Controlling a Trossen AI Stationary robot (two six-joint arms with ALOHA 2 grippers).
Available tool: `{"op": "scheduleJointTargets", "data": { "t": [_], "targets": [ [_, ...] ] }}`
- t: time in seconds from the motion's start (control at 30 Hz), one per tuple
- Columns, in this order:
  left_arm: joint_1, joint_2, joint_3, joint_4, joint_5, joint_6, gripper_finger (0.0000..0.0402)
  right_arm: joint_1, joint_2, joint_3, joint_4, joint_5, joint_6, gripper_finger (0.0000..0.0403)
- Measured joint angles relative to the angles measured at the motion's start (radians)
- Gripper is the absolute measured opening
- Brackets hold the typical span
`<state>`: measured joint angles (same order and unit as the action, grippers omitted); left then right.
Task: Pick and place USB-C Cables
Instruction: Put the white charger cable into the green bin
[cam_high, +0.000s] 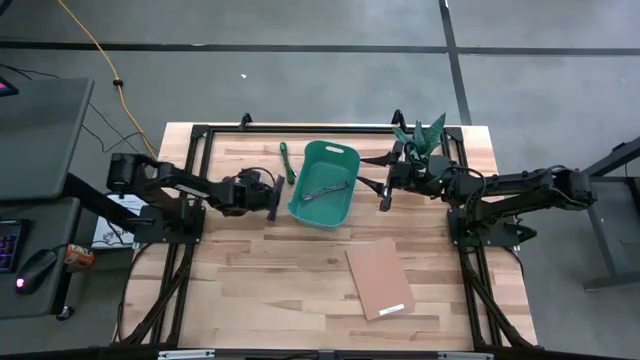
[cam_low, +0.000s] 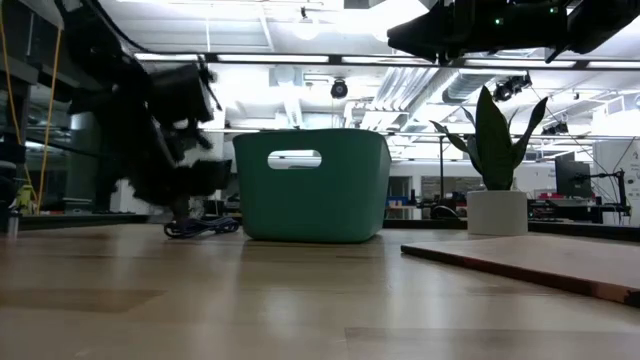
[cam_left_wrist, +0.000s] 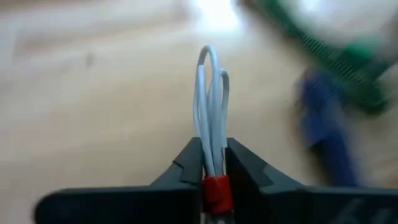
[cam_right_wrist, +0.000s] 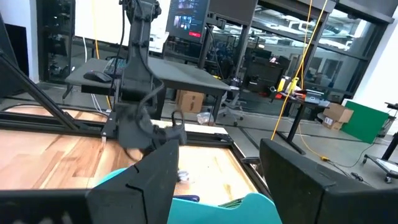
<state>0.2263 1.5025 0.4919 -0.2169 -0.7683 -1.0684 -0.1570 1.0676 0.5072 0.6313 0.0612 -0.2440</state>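
Note:
My left gripper (cam_high: 272, 203) is just left of the teal bin (cam_high: 345, 207) and low over the table, shut on the white cable with the red band (cam_left_wrist: 211, 93). Beyond it the purple cable (cam_left_wrist: 323, 124) and the green cable (cam_left_wrist: 329, 56) lie flat on the wood. The green cable (cam_high: 286, 160) lies by the bin's far-left corner. A grey cable (cam_high: 325, 187) lies in the bin. My right gripper (cam_right_wrist: 217, 186) is open and hangs by the bin's right rim (cam_right_wrist: 249, 208), touching nothing. My left gripper (cam_left_wrist: 214, 162) pinches the white cable between its two fingers just ahead of the red band (cam_left_wrist: 216, 190). The fingers lie along the bundle. The looped end (cam_left_wrist: 208, 59) sticks out past the fingertips. Whether it rests on the table, I cannot tell.
A brown cardboard sheet (cam_high: 380, 278) lies flat on the near right part of the table. A potted plant (cam_high: 425, 135) stands at the far right corner. A black frame (cam_high: 300, 127) runs round the table edges. Bare wood spreads in front of the bin.

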Motion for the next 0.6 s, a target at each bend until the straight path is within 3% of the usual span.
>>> {"op": "scheduleJointTargets", "data": {
  "t": [0.27, 0.4, 0.5, 0.6],
  "targets": [
    [-0.003, -0.224, 0.0, 0.022, -0.125, 0.187, 0.0012, 0.0, 0.0, 0.0, -0.006, 0.018, -0.023, 0.0216],
    [-0.003, -0.342, 0.0, 0.187, -0.135, 0.417, 0.0007, 0.0, 0.0, 0.0, -0.006, 0.042, -0.026, 0.0216],
    [0.015, -0.423, 0.001, 0.398, -0.007, 0.689, 0.0007, 0.0, 0.0, 0.0, -0.006, 0.044, -0.026, 0.0216],
    [0.047, -0.483, 0.001, 0.61, 0.241, 0.84, 0.0006, 0.0, 0.0, 0.0, -0.006, 0.041, 0.01, 0.0216]
  ]
}}
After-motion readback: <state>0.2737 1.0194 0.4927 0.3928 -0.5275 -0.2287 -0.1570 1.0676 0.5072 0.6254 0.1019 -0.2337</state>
